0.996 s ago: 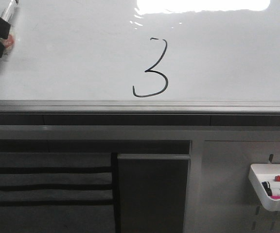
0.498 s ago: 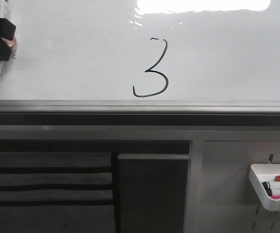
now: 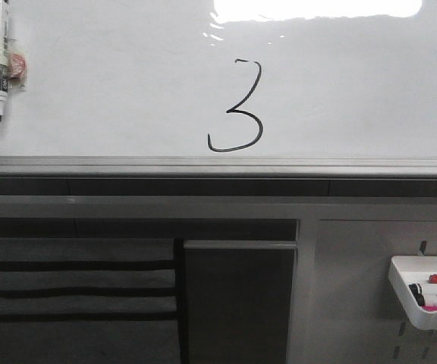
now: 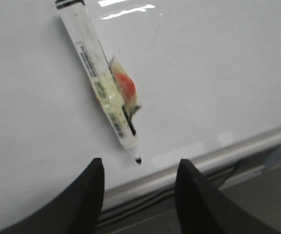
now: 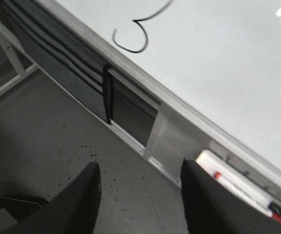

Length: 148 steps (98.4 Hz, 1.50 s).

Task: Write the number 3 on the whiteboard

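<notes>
Gaping wide, the left gripper [image 4: 136, 187] holds nothing; both its dark fingers [image 4: 89, 195] sit clear of the marker [image 4: 99, 80], w/ the board's edge rail showing in the gap between them. Right gripper [image 5: 138, 195] also spread wide & empty, fingers [image 5: 84, 197] over grey speckled floor, touching nothing.

Counts: 1 marker on the whiteboard [image 3: 340, 91], stuck there on its own, cap end at 12 o'clock & black tip at 6 o'clock in front view [image 3: 0, 57], a taped red-ish blob just beside its barrel. 1 number 3 [image 3: 237, 106], thin black line, approx mid-board, its lower hook just above the grey rail at 6 o'clock; marker lies well apart from it toward 9 o'clock. 1 white tray [image 3: 423, 296] on the peg panel at approx 4 o'clock of the front view, w/ 3 markers in it as far as I can tell (one red, two black caps). Right wrist view catches the lower part of the 3 [image 5: 130, 39] & the tray [image 5: 243, 187]. 1 glare patch at 12 o'clock of the board
</notes>
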Tool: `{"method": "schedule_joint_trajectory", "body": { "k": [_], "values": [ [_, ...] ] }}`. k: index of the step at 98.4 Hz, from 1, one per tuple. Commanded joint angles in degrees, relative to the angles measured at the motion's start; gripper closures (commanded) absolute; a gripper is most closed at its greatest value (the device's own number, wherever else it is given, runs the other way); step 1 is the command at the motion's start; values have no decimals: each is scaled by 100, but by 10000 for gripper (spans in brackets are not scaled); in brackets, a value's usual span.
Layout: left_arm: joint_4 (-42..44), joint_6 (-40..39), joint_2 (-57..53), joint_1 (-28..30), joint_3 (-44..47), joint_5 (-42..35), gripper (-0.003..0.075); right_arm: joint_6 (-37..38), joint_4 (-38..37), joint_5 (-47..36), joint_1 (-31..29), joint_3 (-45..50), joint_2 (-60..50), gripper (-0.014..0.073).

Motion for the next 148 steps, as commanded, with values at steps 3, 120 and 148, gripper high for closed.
{"method": "schedule_joint_trajectory", "body": {
  "k": [3, 120, 148],
  "values": [
    [684, -441, -681, 40, -308, 876, 402, 1671, -1003, -66, -34, -200, -27, 273],
    [528, -1463, -3626, 28, 2292, -1356, 741, 2966, -1624, -3137, -34, 1750, -1774, 662],
    [652, -1463, -5297, 98, 3081, -1454, 741, 2966, -1624, -3137, -34, 1750, -1774, 662]
  ]
}}
